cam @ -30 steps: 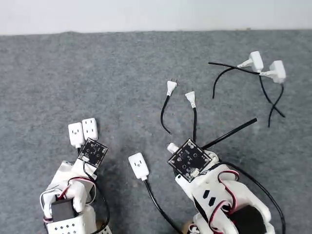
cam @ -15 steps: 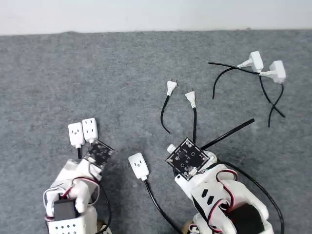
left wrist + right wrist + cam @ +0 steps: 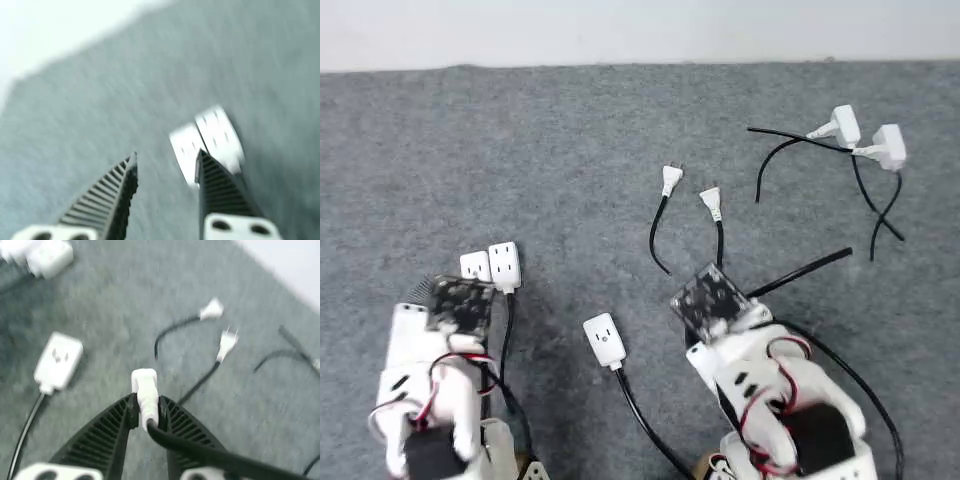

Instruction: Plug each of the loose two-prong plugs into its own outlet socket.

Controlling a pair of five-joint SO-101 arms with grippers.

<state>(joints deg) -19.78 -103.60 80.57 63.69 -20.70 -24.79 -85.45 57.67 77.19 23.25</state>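
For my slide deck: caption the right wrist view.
Right end effector grips a white corded connector over the grey mat, an outlet socket lying nearby.

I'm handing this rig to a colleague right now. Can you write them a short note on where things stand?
Left end effector: open, empty, close to the pair of sockets.
Right end effector: shut on a white cord end; I cannot tell if it is a plug or a socket.
Lying loose: first plug, second plug, single socket.
Done, it seems: two far sockets look already plugged.
Left: both loose plugs.
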